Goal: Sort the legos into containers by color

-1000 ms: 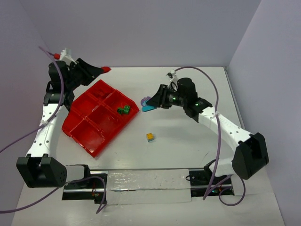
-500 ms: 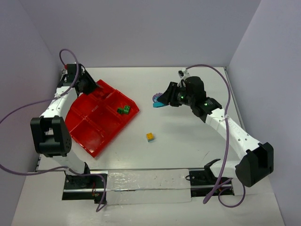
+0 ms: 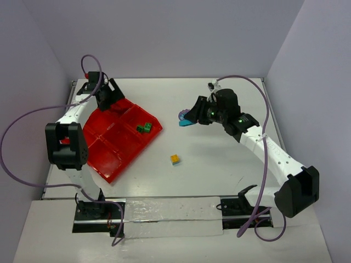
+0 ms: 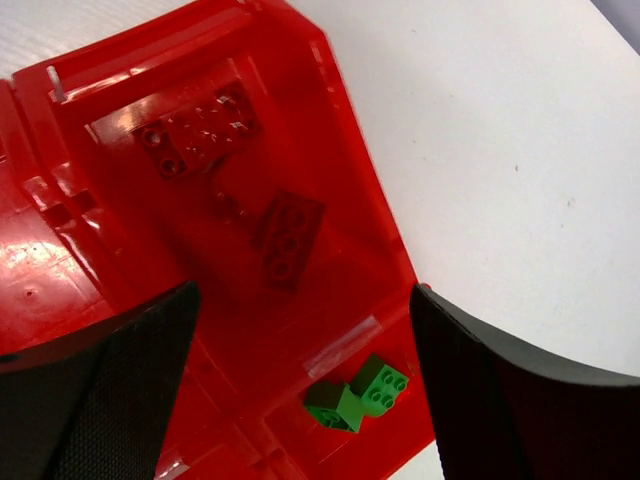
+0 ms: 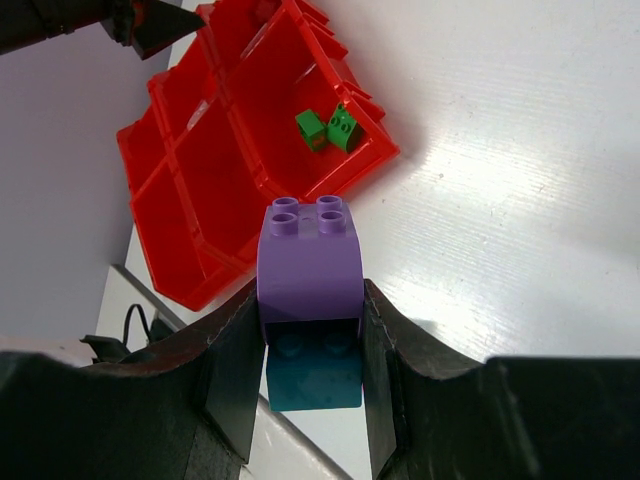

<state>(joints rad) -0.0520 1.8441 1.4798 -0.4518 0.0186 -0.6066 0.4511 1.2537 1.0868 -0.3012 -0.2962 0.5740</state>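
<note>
The red tray of containers [image 3: 109,159] lies at the left. My left gripper [image 3: 108,94] hangs open over its far corner compartment, where two red legos [image 4: 200,130] [image 4: 288,237] lie; nothing is between its fingers [image 4: 120,380]. Two green legos [image 3: 145,127] [image 4: 360,395] sit in the compartment nearest the table's middle. My right gripper [image 3: 185,117] is shut on a purple lego [image 5: 308,265] stacked with a teal one [image 5: 313,375], held above the table right of the tray. A yellow lego [image 3: 175,159] rests on the table.
The white table [image 3: 219,164] is walled in by lilac panels at the left, back and right. Purple cables loop from both arms. The tray [image 5: 200,170] sits askew, one corner pointing towards the right gripper.
My left arm swung in over the tray's far corner and its gripper opened; the red piece seen at its tip is gone from it. The right gripper shifted right with its stack, then held still.
</note>
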